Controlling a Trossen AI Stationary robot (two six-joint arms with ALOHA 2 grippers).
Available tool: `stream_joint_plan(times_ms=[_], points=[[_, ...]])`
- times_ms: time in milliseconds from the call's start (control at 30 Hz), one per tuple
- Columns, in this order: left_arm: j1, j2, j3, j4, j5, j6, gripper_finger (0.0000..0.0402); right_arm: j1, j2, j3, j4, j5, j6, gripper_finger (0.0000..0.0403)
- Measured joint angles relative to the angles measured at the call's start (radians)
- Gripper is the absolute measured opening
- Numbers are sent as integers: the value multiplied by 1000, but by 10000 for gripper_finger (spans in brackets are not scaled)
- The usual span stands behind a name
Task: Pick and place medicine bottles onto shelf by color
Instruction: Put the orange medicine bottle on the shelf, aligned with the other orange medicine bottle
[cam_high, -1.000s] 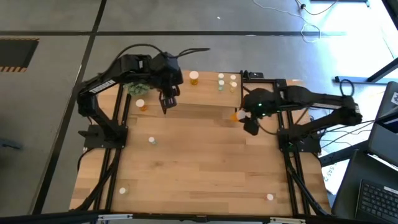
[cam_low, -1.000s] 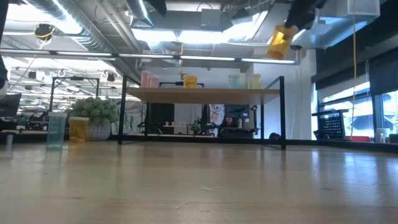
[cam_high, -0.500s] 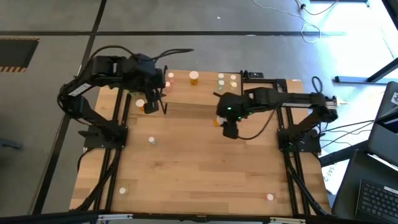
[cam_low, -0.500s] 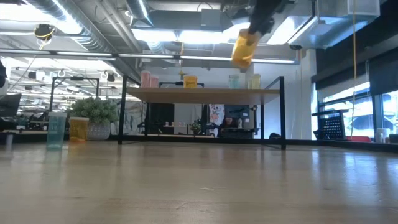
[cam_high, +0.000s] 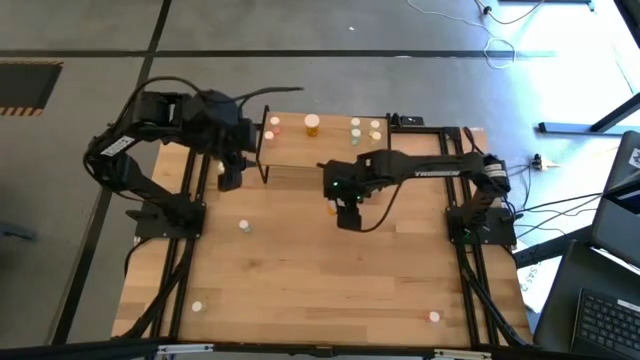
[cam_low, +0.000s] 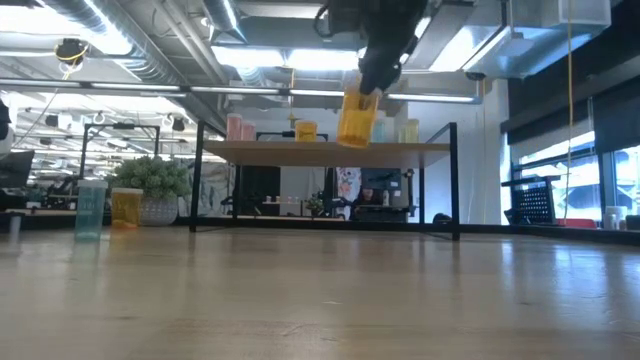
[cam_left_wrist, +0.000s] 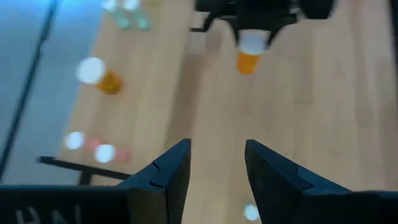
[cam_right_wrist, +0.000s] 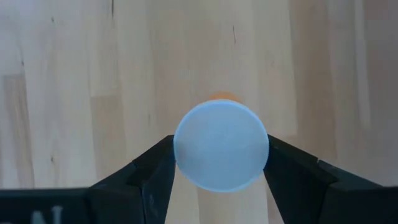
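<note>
R tool (cam_low: 362, 88) clamps an orange bottle (cam_low: 354, 116) by its pale cap, body hanging down, so it rides high over the desk (cam_high: 330, 270) just in front of the shelf (cam_high: 300, 150). Prob. bound for the open desk. L tool (cam_left_wrist: 214, 163) sits empty, fingers apart, off the shelf's left end, out of the way.

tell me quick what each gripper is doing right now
Left gripper: open, holding nothing.
Right gripper: shut on the white-capped orange cylindrical medicine bottle, held above the table.
</note>
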Motion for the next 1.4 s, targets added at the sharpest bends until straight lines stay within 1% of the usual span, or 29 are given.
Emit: stream_joint_plan(times_ms=[100, 400, 767, 1000, 1233, 1400], points=[[-14, 0, 0, -20, 31, -6, 147, 0, 24, 0, 14, 1, 1, 225], [-59, 0, 0, -17, 32, -7, 147, 0, 101, -8, 122, 1, -52, 225], [-65, 0, 0, -17, 32, -23, 147, 0, 216, -9, 141, 2, -94, 225], [-65, 0, 0, -17, 32, -22, 147, 0, 256, -9, 165, -33, -109, 225], [-65, 0, 0, -17, 32, -23, 147, 0, 284, -10, 176, -32, -143, 225], [-65, 0, 0, -17, 32, -24, 147, 0, 284, -10, 176, -25, -124, 225]])
